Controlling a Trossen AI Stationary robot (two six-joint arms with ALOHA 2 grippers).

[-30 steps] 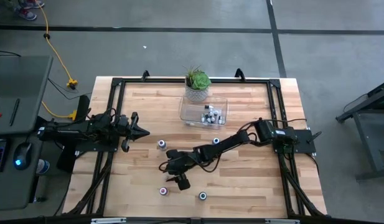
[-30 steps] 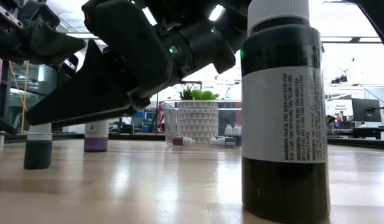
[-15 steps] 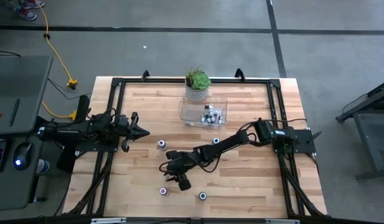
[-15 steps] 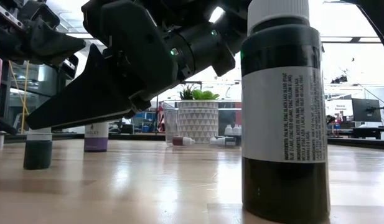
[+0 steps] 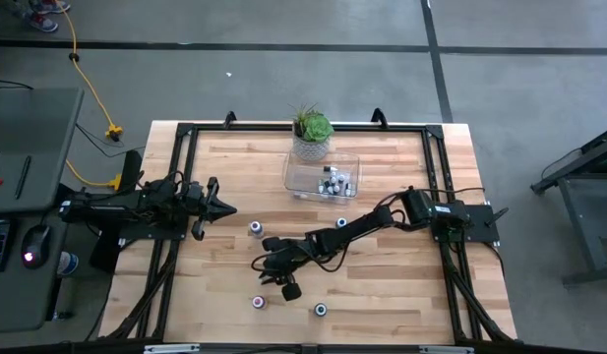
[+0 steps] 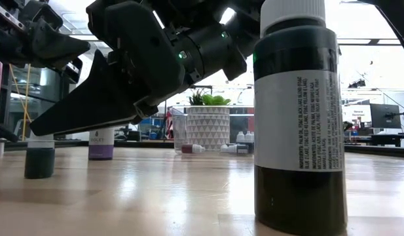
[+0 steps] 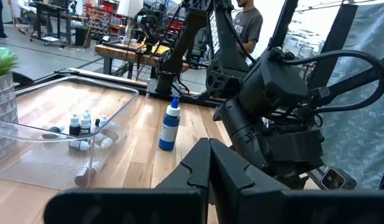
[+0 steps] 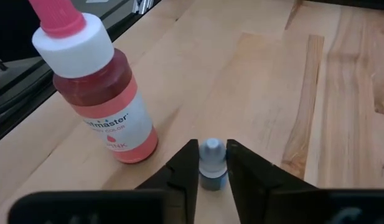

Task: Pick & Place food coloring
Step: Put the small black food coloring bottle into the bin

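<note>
Wood-plank table (image 5: pixel 382 285) w/ black frame, grey concrete floor (image 5: pixel 283 79) around.

Blue bottle (image 7: pixel 171 125) upright beside clear tray (image 7: pixel 120 109) holding small bottles (image 7: pixel 79 124).

One camera looks straight down on the table (image 5: pixel 382 197); another sits level on its top, close behind a dark bottle (image 6: pixel 298 118); both show the potted plant (image 5: pixel 311 133).

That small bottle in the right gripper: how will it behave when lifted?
Probably light and rigid: the small bottle is far smaller than the pink bottle nearby. The right gripper pinches only its narrow rounded cap, so it may slip or swivel. Being upright and slim, it would likely tip if nudged.
</note>
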